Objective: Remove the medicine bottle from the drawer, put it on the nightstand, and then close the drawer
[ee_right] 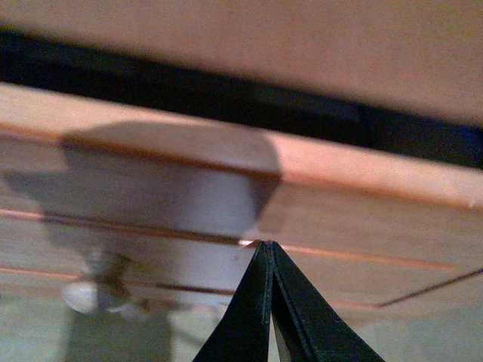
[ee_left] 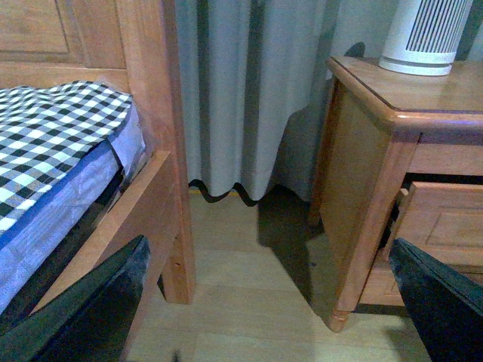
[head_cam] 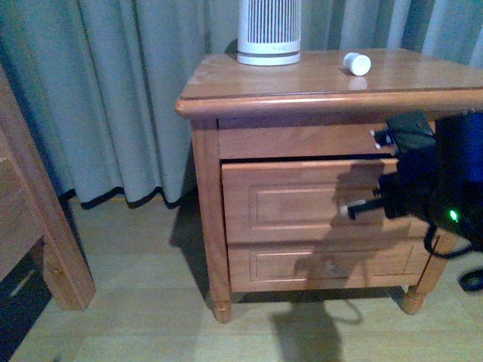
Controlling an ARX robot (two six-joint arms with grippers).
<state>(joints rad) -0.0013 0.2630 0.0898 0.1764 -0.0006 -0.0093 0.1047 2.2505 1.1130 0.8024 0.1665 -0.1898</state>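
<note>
Grey-green curtains hang behind the nightstand, where the medicine bottle lies on its side on the glossy top, near the ribbed white-and-grey device. Below, the drawer stands slightly ajar, a dark gap showing along its upper edge. Against its front the right gripper presses, jaws clenched together on nothing. Further left, the left gripper hangs with fingers spread wide above the wooden floor, beside a bed with a checked cover.
</note>
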